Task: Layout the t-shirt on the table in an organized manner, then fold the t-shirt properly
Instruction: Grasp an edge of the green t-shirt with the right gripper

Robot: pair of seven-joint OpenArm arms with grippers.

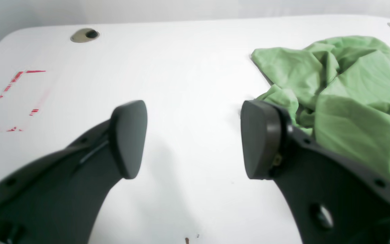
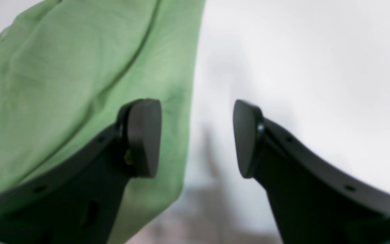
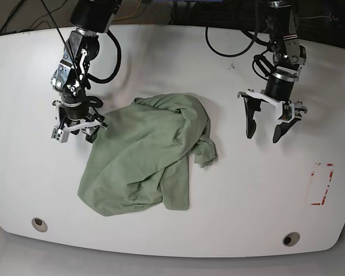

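The pale green t-shirt (image 3: 149, 155) lies crumpled in a loose heap in the middle of the white table (image 3: 247, 201). My right gripper (image 3: 75, 132) hovers open at the shirt's upper left edge. In the right wrist view one finger is over the t-shirt (image 2: 63, 74), the other over bare table (image 2: 300, 67), and the right gripper (image 2: 196, 135) holds nothing. My left gripper (image 3: 265, 129) stands open over bare table, apart from the cloth. In the left wrist view the t-shirt (image 1: 350, 101) bunches behind the right finger of the left gripper (image 1: 193, 135).
Red tape marks (image 3: 322, 184) (image 1: 8, 101) outline a rectangle near the table's edge. Round grey grommets (image 3: 38, 223) (image 3: 290, 238) sit by the front edge. Black cables (image 3: 230, 34) trail along the back. A dark speck (image 1: 187, 240) marks the tabletop.
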